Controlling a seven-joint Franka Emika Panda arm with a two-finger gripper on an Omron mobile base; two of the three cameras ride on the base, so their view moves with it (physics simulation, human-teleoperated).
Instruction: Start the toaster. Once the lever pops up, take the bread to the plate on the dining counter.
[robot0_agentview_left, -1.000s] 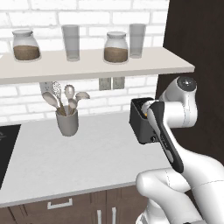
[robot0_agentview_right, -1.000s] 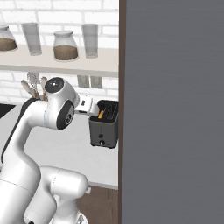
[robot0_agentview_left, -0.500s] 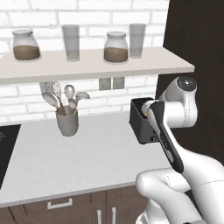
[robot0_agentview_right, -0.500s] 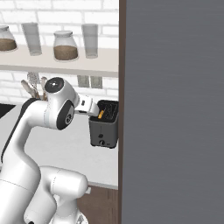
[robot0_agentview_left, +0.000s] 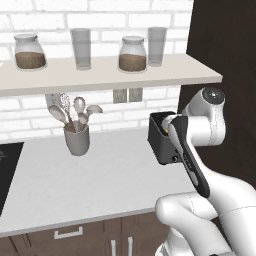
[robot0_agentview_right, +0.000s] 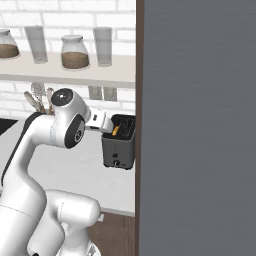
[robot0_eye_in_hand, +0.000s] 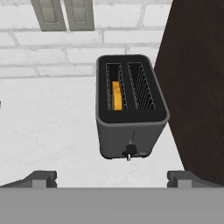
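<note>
The dark toaster (robot0_eye_in_hand: 131, 109) stands on the pale worktop against a tall dark cabinet, and also shows as the toaster (robot0_agentview_left: 161, 142) and the toaster (robot0_agentview_right: 119, 147). The bread (robot0_eye_in_hand: 116, 95) sits deep in its left slot, with an orange edge of the bread (robot0_agentview_right: 116, 131) visible. The lever knob (robot0_eye_in_hand: 129, 152) is low on the narrow face turned towards me. My gripper (robot0_eye_in_hand: 112, 179) hovers above and in front of the toaster, open, with nothing between its fingertips (robot0_eye_in_hand: 41, 178). The plate and the dining counter are out of view.
A grey utensil holder (robot0_agentview_left: 76, 140) with spoons stands at the back left of the worktop. Above it, a shelf (robot0_agentview_left: 100, 72) carries jars and glasses. The dark cabinet (robot0_agentview_left: 225, 60) walls off the right, and a black cooktop (robot0_agentview_left: 7, 170) lies at the far left.
</note>
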